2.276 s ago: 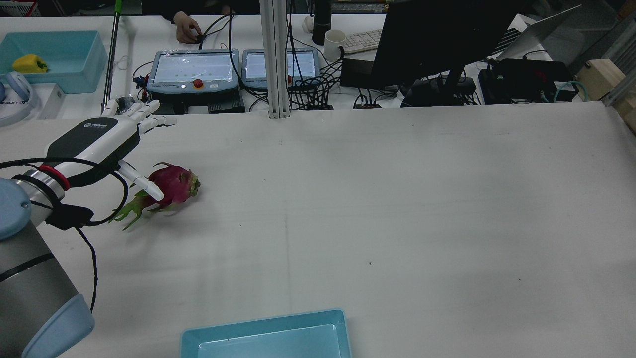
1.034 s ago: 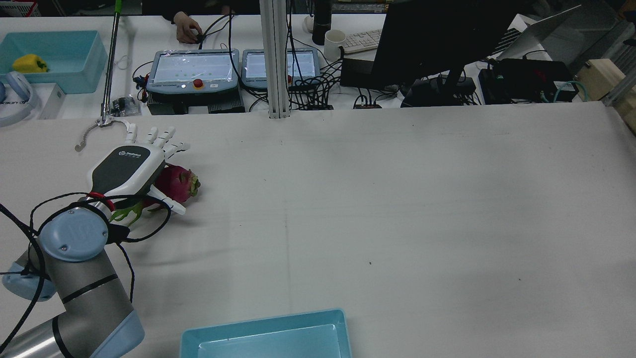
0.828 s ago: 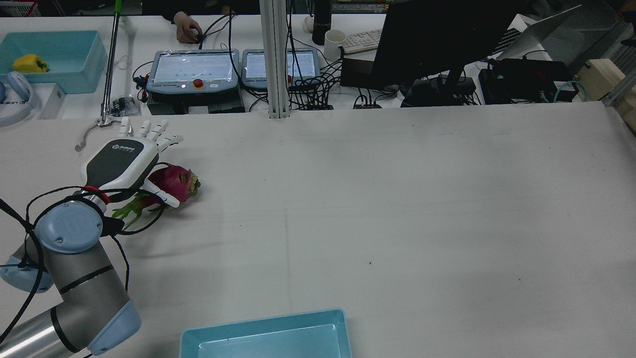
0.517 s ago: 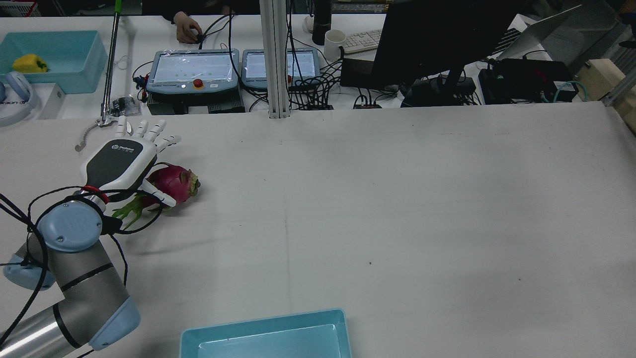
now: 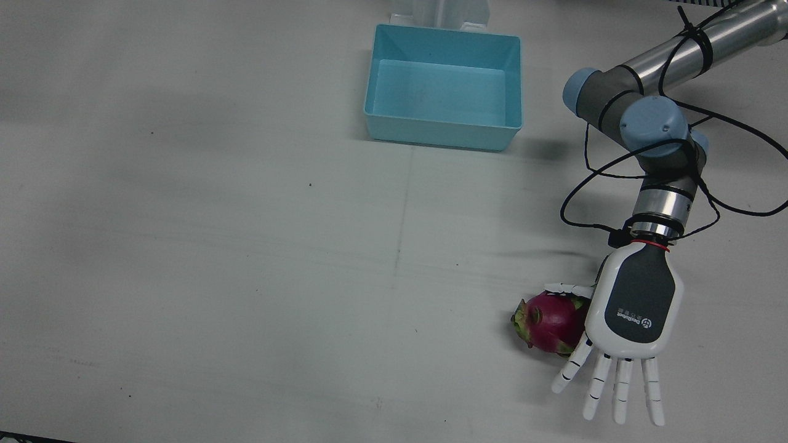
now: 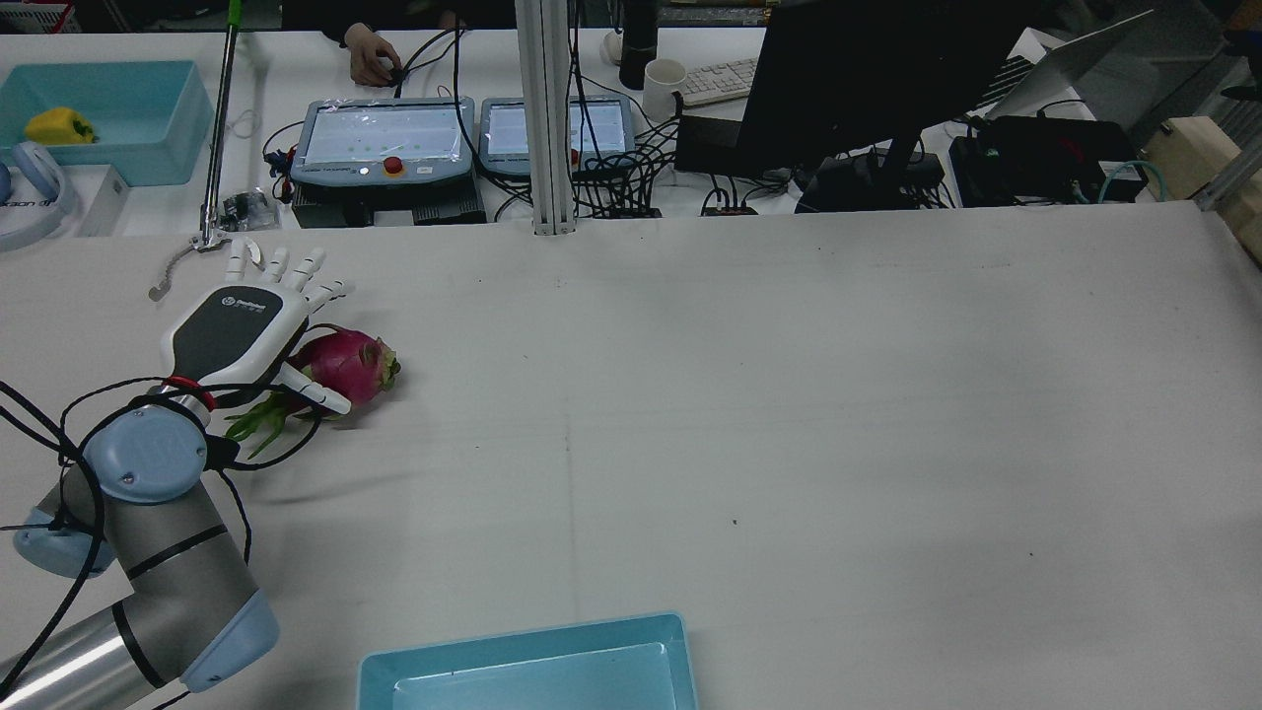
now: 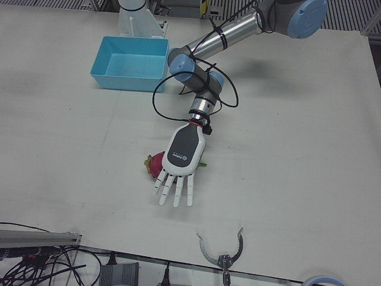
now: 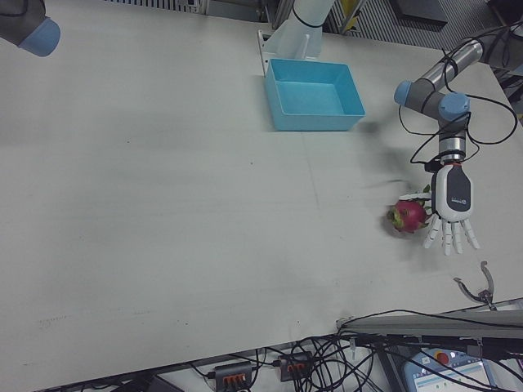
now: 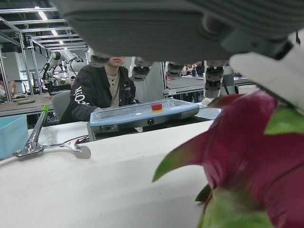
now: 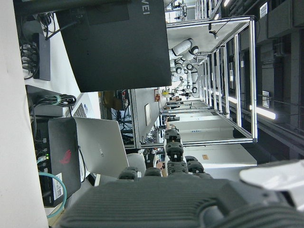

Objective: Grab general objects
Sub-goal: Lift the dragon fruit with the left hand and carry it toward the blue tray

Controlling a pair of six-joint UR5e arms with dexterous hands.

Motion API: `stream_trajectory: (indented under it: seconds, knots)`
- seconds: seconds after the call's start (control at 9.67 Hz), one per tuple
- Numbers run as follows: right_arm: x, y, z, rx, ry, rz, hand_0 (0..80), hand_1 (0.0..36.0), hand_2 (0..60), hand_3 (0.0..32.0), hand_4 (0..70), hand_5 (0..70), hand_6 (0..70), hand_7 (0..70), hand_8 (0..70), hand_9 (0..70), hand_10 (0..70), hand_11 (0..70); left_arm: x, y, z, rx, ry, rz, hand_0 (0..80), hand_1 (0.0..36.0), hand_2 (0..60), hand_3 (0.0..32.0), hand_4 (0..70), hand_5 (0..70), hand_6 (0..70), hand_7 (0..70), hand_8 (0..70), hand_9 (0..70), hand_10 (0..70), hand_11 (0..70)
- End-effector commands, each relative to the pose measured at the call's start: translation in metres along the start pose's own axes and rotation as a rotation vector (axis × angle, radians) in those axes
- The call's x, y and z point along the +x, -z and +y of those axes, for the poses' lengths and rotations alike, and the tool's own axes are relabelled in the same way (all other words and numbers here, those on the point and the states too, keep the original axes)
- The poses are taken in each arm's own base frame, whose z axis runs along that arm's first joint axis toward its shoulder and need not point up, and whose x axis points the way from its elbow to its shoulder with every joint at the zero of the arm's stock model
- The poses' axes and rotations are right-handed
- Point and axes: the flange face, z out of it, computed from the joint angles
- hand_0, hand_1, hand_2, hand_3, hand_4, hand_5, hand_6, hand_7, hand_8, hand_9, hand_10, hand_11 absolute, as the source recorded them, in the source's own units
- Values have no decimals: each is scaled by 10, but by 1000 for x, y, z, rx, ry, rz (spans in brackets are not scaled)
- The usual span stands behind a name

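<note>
Dragon fruit (image 5: 550,321), one only, is seen in the front view lying on the white table (image 5: 246,246), partly covered by the left hand (image 5: 634,304), whose fingers (image 5: 622,384) are spread flat beyond it. One blue bin (image 5: 443,86) is seen well apart. In the rear view, the fruit (image 6: 350,363) is mostly in plain view beside the hand (image 6: 237,330). In the right hand view, fingers are seen extended, nothing held.
</note>
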Motion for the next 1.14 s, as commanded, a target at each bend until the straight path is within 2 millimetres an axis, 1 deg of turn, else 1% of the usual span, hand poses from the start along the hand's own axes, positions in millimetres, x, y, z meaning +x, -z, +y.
stream_trajectory:
  seconds: [0.0,0.1,0.21,0.31,0.41,0.52,0.62,0.72,0.93,1.03]
  knots:
    - [0,0,0,0,0,0,0,0,0,0,0,0,0,0,0,0,0,0,-22,-4,9,-7,-18,-26,457,109,110,208,0,171,0,66,118,0,0,3]
    - [0,0,0,0,0,0,0,0,0,0,0,0,0,0,0,0,0,0,-21,-5,8,-7,-17,-25,459,112,113,208,0,175,0,64,117,0,0,0]
    - [0,0,0,0,0,0,0,0,0,0,0,0,0,0,0,0,0,0,-21,-5,7,-5,-17,-24,459,111,114,190,0,190,0,65,118,0,0,0]
    - [0,0,0,0,0,0,0,0,0,0,0,0,0,0,0,0,0,0,-19,-5,6,-5,-12,-20,449,103,120,112,20,246,2,60,117,0,0,0]
    - [0,0,0,0,0,0,0,0,0,0,0,0,0,0,0,0,0,0,-16,-5,6,-3,-8,-17,427,88,132,0,89,353,15,66,111,0,0,0]
    - [0,0,0,0,0,0,0,0,0,0,0,0,0,0,0,0,0,0,-15,-6,6,-3,-2,-11,410,74,139,0,168,479,36,85,104,3,0,0]
    - [0,0,0,0,0,0,0,0,0,0,0,0,0,0,0,0,0,0,-14,-6,9,-5,4,-5,397,60,140,0,248,630,54,102,101,6,0,0]
    - [0,0,0,0,0,0,0,0,0,0,0,0,0,0,0,0,0,0,-12,-6,9,-5,12,1,387,48,143,0,312,700,64,115,101,9,0,0]
    - [1,0,0,0,0,1,0,0,0,0,0,0,0,0,0,0,0,0,-5,-5,8,-6,23,14,357,22,126,0,394,700,75,129,103,11,0,0]
    - [0,0,0,0,0,0,0,0,0,0,0,0,0,0,0,0,0,0,8,-2,6,-8,39,39,334,11,120,0,445,700,83,136,107,13,0,0]
